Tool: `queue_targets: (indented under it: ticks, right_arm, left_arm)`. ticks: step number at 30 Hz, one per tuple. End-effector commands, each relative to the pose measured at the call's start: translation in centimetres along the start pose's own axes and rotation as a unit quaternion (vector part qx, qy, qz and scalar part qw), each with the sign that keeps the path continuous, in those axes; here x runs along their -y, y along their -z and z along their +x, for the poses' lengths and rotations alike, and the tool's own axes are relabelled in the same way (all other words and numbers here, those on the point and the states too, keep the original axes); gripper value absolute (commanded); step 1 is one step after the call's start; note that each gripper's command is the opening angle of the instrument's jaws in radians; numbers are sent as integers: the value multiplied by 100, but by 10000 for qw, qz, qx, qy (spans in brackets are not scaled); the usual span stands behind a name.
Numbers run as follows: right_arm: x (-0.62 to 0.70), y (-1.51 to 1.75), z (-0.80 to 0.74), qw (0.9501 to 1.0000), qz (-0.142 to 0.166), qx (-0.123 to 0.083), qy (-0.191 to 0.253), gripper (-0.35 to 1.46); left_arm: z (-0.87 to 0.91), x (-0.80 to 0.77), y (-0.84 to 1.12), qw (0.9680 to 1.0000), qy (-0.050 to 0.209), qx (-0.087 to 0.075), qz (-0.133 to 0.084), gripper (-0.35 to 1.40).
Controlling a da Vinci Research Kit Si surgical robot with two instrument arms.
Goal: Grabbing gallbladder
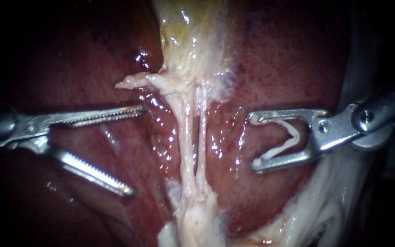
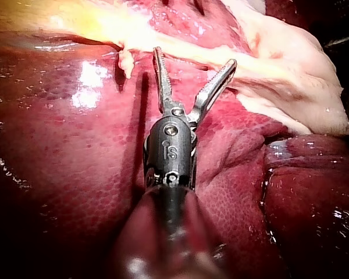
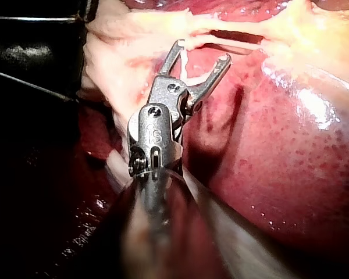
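Left instrument (image 1: pixel 138 151): my hand is released, its 2 toothed halves spread wide above the liver (image 1: pixel 69 68), gripping nothing.
Right instrument (image 1: pixel 253 141): my hand is spread but holds a white clip (image 1: pixel 289 137) seated against both halves.
Gallbladder (image 1: pixel 193 36): pale yellow, at the top of the endoscope view, apart from both instruments.
Tubes (image 1: pixel 184 137): 2 pale strands running down from the gallbladder, between my instruments.

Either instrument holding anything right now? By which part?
Left instrument: nothing, open. Right instrument: a white clip, seated by its two leg ends.
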Motion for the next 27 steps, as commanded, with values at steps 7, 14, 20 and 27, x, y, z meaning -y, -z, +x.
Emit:
queue_targets:
  ticks: [7,14,20,27]
  right_arm:
    - [0,0,0,10000,1,-1,0,50]
    - [0,0,0,10000,2,-1,1,50]
    - [1,0,0,10000,2,-2,1,50]
    - [1,0,0,10000,3,-2,2,50]
  left_arm:
    - [32,38,22,9998,148,-5,160,101]
    - [55,94,28,9994,87,10,335,96]
    - [22,117,-1,9990,16,140,417,81]
    - [-18,119,-19,9990,61,321,291,46]
